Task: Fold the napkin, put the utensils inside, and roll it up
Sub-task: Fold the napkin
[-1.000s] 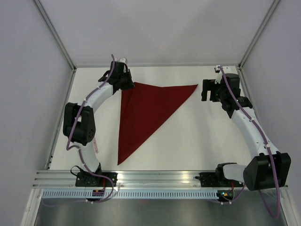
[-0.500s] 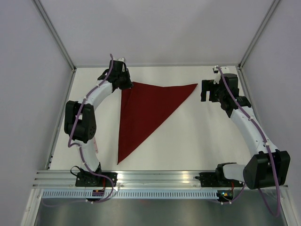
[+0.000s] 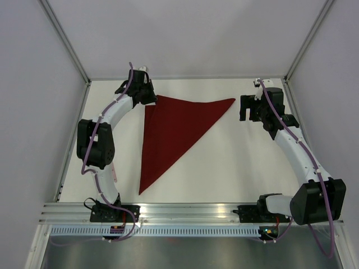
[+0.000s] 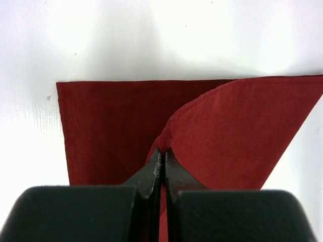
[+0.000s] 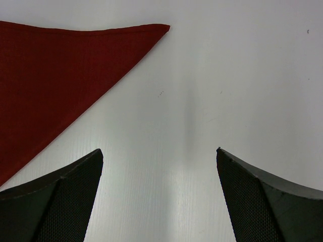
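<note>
The maroon napkin (image 3: 171, 131) lies on the white table, folded into a triangle with points at the far left, far right and near left. My left gripper (image 3: 150, 97) is shut on the napkin's far-left corner; in the left wrist view its jaws (image 4: 163, 151) pinch the upper layer (image 4: 237, 136) and lift it off the lower layer (image 4: 108, 126). My right gripper (image 3: 244, 107) is open and empty just right of the napkin's far-right tip (image 5: 164, 26), over bare table. No utensils are in view.
The white table (image 3: 235, 162) is bounded by grey walls and a metal rail (image 3: 185, 208) at the near edge. A small pale object (image 3: 114, 175) lies by the left arm's base.
The left gripper has drawn the napkin's far-left corner slightly further back and left. The near tip shifted a little. The right arm has not moved.
</note>
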Motion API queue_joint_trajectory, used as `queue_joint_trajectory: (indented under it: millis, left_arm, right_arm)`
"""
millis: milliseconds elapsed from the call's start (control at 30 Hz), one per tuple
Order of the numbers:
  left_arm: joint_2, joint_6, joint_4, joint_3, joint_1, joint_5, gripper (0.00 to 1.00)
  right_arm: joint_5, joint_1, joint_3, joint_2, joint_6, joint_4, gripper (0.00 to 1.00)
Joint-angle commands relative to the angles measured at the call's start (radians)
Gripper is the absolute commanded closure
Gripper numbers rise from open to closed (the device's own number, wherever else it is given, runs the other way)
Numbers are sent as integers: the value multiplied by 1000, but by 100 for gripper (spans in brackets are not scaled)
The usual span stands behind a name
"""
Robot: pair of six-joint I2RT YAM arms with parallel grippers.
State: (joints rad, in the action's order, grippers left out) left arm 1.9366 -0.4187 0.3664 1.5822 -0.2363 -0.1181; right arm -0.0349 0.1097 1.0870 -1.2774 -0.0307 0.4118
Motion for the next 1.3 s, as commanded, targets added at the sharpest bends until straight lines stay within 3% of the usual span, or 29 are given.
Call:
queue_joint_trajectory:
  millis: [0, 167, 367, 467, 567, 600, 667, 867, 1033, 1200, 1267]
  left_arm:
    - [13, 26, 9, 45, 11, -37, 98]
    - [35, 28, 9, 44, 14, -40, 98]
    - [65, 29, 6, 47, 12, 0, 80]
    - [84, 31, 2, 50, 15, 23, 67]
    - [91, 34, -7, 52, 15, 70, 45]
    - [91, 34, -10, 52, 15, 96, 34]
    - [82, 35, -12, 50, 18, 113, 29]
    - [-14, -26, -14, -51, 20, 279, 26]
    - [-246, -230, 32, -316, 25, 526, 26]
    - [-436, -379, 184, -510, 37, 707, 24]
    - [-511, -399, 271, -562, 46, 719, 23]
  right_arm:
    - [-28, 5, 30, -5, 0, 4, 2]
    - [-26, 7, 30, -7, 3, 4, 2]
    - [-26, 8, 28, -5, 5, 5, 2]
    - [-25, 8, 28, -5, 6, 7, 2]
    - [-23, 8, 30, -2, 8, 10, 2]
    - [-23, 7, 30, -2, 6, 10, 2]
    - [-19, 7, 30, 0, 6, 9, 2]
    - [0, 10, 30, 3, 2, 15, 2]
    - [30, 21, 42, -19, -18, 25, 3]
    - [92, 39, 42, -36, -26, 39, 5]
    - [107, 48, 37, -34, -28, 36, 5]
